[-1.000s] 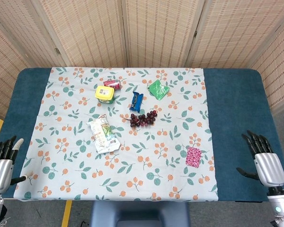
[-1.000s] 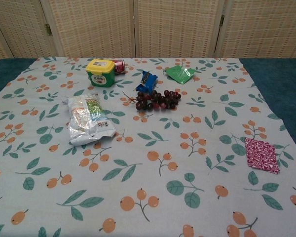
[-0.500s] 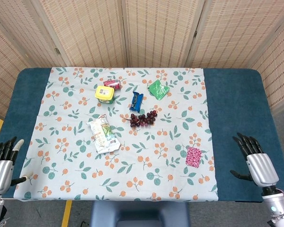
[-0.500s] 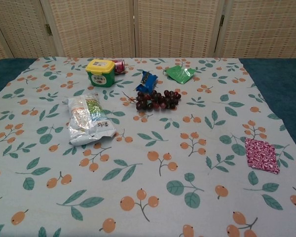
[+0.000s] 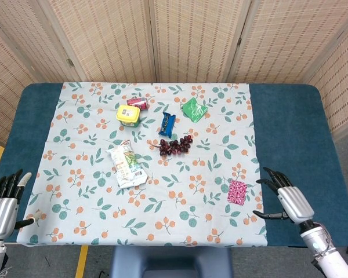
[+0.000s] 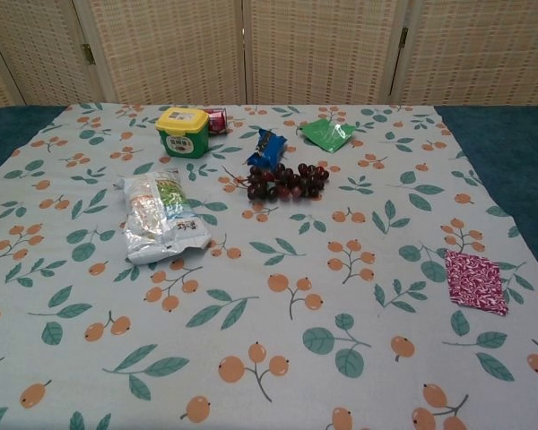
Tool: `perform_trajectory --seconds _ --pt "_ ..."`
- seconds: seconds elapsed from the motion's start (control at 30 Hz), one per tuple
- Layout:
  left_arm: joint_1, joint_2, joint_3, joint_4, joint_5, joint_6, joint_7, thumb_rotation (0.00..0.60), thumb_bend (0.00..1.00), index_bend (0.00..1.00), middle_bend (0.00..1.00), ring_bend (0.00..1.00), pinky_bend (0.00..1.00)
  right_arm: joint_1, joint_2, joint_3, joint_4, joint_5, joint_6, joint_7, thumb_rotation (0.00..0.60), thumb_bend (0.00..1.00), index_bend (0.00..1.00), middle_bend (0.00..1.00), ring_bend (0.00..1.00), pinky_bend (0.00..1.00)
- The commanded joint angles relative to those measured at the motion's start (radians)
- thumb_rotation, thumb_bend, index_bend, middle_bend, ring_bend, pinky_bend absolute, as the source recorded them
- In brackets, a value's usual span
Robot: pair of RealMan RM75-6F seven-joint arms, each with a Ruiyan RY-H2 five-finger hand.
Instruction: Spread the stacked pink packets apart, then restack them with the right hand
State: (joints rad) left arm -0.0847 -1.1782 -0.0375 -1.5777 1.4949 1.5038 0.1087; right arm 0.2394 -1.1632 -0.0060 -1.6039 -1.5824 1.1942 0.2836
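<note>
The pink patterned packets (image 5: 237, 191) lie in one stack on the floral cloth near its right edge, also seen in the chest view as packets (image 6: 476, 281). My right hand (image 5: 287, 198) hovers open over the blue table just right of the stack, fingers spread, apart from it. My left hand (image 5: 2, 198) stays open at the table's front left corner, holding nothing. Neither hand shows in the chest view.
On the cloth sit a white snack bag (image 5: 126, 164), a bunch of dark grapes (image 5: 175, 145), a blue bar wrapper (image 5: 167, 124), a green packet (image 5: 194, 109), a yellow-lidded tub (image 5: 129, 115) and a red can (image 5: 137, 102). A folding screen stands behind the table.
My right hand has moved left, from the table's right edge toward the pink stack. The left hand and the packets have not moved.
</note>
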Motion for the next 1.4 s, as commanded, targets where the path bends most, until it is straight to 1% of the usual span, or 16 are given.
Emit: perform_trajectory --seconds 0.03,0.13,0.23,0.4,0.5,0.67,0.87,1.03,1.4 --pt "0.002 -0.001 0.001 0.003 0.000 0.000 -0.003 0.600 0.19 0.00 0.00 0.01 0.00 0.043 -0.016 0.000 0.010 0.016 -0.067 0.016 0.262 0.08 0.24 0.03 0.00 0.00" --pt "0.003 -0.002 0.004 0.006 0.001 -0.002 -0.010 0.600 0.19 0.01 0.00 0.01 0.00 0.074 -0.033 -0.003 0.019 0.037 -0.129 0.007 0.252 0.08 0.24 0.03 0.00 0.00" --pt "0.004 -0.003 0.006 0.008 0.003 -0.002 -0.017 0.600 0.19 0.01 0.00 0.02 0.00 0.100 -0.044 -0.004 0.025 0.057 -0.181 -0.015 0.248 0.08 0.27 0.03 0.00 0.00" --pt "0.004 -0.007 0.008 0.012 0.006 -0.004 -0.021 0.600 0.19 0.01 0.00 0.02 0.00 0.126 -0.064 -0.005 0.032 0.084 -0.227 -0.054 0.244 0.08 0.31 0.03 0.00 0.00" --pt "0.003 -0.009 0.008 0.015 0.008 -0.006 -0.025 0.600 0.19 0.01 0.00 0.02 0.00 0.135 -0.076 -0.005 0.039 0.102 -0.243 -0.077 0.243 0.08 0.33 0.03 0.00 0.00" --pt "0.000 -0.013 0.009 0.020 0.010 -0.010 -0.032 0.600 0.19 0.01 0.00 0.02 0.00 0.140 -0.096 -0.007 0.066 0.136 -0.257 -0.139 0.240 0.08 0.33 0.03 0.00 0.00" --pt "-0.002 -0.021 0.010 0.029 0.012 -0.016 -0.040 0.600 0.19 0.01 0.00 0.02 0.00 0.149 -0.126 -0.004 0.108 0.181 -0.281 -0.183 0.235 0.08 0.33 0.03 0.00 0.00" --pt "-0.003 -0.022 0.012 0.035 0.014 -0.019 -0.049 0.600 0.19 0.01 0.00 0.02 0.00 0.158 -0.156 -0.004 0.143 0.210 -0.306 -0.203 0.234 0.08 0.33 0.03 0.00 0.00" --pt "-0.001 -0.027 0.013 0.048 0.015 -0.016 -0.064 0.600 0.19 0.01 0.00 0.03 0.00 0.186 -0.203 0.007 0.189 0.225 -0.328 -0.228 0.233 0.08 0.33 0.02 0.00 0.00"
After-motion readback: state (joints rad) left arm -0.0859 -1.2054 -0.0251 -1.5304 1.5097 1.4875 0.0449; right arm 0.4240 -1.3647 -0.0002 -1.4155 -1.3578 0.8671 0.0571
